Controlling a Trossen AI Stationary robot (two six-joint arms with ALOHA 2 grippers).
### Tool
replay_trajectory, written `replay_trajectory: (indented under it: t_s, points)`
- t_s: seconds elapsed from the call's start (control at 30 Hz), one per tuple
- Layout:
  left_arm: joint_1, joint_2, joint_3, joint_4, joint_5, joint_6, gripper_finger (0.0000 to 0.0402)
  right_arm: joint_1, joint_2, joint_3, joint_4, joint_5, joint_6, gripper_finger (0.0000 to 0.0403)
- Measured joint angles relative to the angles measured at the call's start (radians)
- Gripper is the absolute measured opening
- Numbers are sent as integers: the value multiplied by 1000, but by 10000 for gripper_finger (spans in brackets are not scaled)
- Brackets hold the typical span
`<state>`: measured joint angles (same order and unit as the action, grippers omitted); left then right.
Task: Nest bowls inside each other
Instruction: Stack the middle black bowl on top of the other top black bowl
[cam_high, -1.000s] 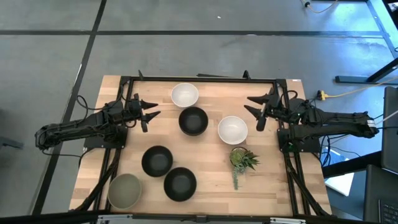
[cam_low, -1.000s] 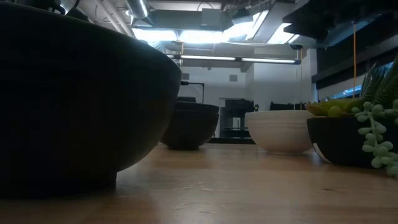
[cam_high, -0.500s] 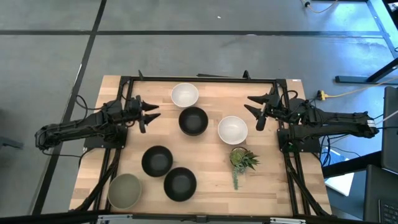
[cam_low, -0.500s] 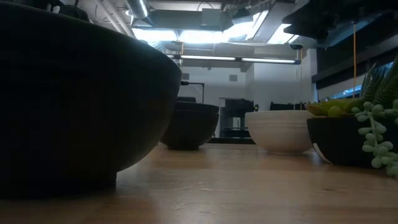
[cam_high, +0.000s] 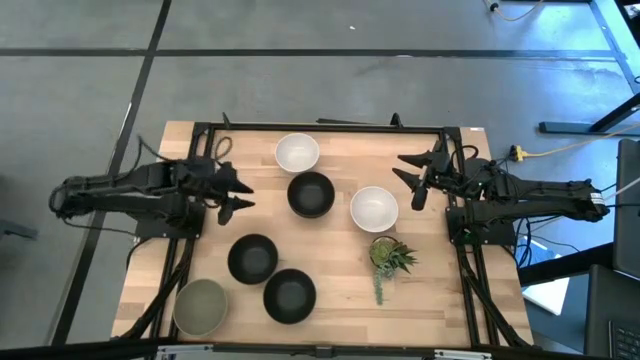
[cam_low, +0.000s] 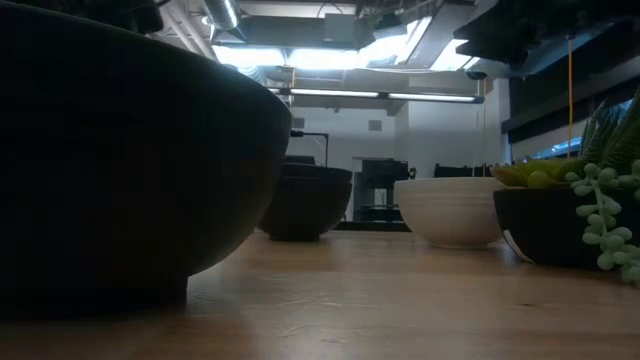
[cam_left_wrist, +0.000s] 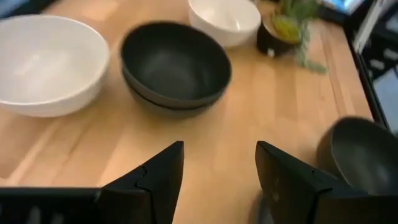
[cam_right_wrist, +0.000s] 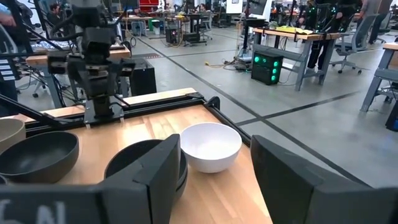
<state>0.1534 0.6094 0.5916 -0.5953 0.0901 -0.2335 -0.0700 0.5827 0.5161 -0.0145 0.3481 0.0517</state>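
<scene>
Reach to the central black bowl (cam_high: 311, 193) is judged shortest for the left end effector (cam_high: 237, 194), seen spread and empty just beside it, nearer than the right end effector (cam_high: 411, 180), also released.

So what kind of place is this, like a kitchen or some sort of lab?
Most likely a robotics lab or workshop, not a kitchen. The right wrist view shows a bare concrete floor, workbenches with equipment and office chairs beyond the wooden table, and the low view shows exposed ceiling ducts and strip lights.
</scene>
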Motion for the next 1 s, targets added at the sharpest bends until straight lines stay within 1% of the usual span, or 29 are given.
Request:
replay_trajectory:
  t_s: [0.2,0.3,0.43,0.67,0.73,0.83,1.0]
  points:
    - [-124,180,59,-71,-8,0,193,0,5,0,-7,0,26,198]
    - [-188,264,67,-93,-34,0,193,0,11,0,-6,0,27,198]
    - [-256,355,67,-93,-37,-20,193,0,18,0,-4,-12,44,198]
    - [-354,452,67,-68,-35,-72,193,0,33,0,-6,-30,50,198]
    - [-371,472,67,-66,-52,-91,193,0,40,0,-6,-35,53,198]
    - [-387,500,67,-66,-87,-105,193,1,47,1,-2,-36,53,198]
    - [-390,545,67,-67,-91,-108,192,1,56,1,-4,-36,53,198]
